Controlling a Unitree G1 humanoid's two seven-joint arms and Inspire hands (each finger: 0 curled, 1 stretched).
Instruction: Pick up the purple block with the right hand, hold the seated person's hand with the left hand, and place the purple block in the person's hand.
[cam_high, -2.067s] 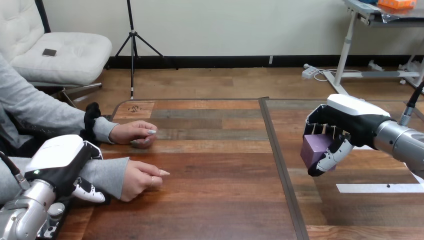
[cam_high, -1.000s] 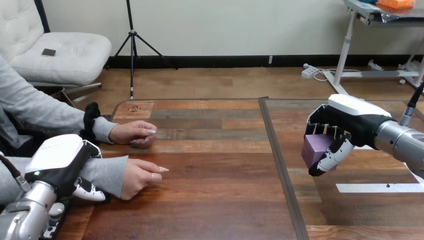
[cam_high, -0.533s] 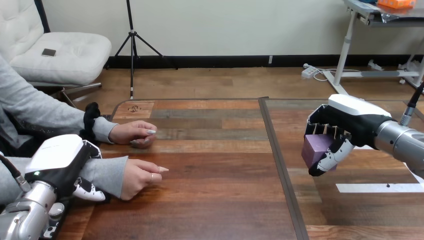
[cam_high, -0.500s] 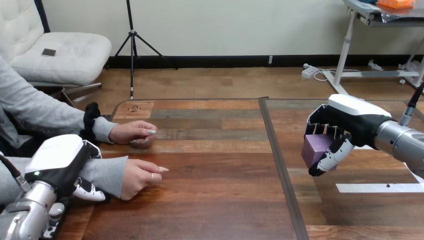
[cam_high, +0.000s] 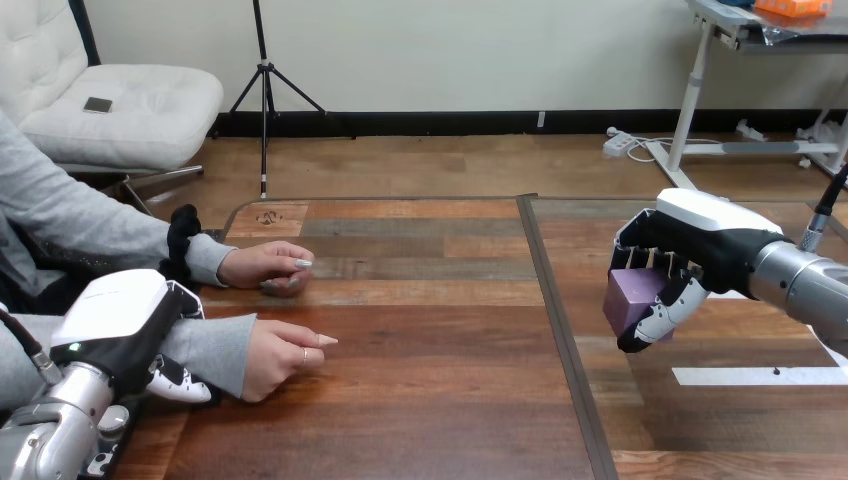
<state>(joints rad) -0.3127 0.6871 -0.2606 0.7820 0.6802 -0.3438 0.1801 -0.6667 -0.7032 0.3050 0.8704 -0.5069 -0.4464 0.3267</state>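
Fingers (cam_high: 660, 315) of right hand (cam_high: 700, 245) clenched round purple cube block (cam_high: 630, 295), block off the wooden counter (cam_high: 430, 400), over its right side. Left hand (cam_high: 115, 325) fingers (cam_high: 178, 383) curled round person's grey-sleeved forearm (cam_high: 205, 345), just behind person's hand (cam_high: 280, 355) resting on counter. Block well apart from that hand.

purple block (cam_high: 630, 296) half hidden by right hand (cam_high: 700, 245) (fingers (cam_high: 660, 315) across it); left hand (cam_high: 115, 320) covers person's forearm (cam_high: 215, 350)

Purple block (cam_high: 631, 299) in R hand (cam_high: 692, 252); L hand (cam_high: 116, 322) round person's forearm (cam_high: 214, 350)
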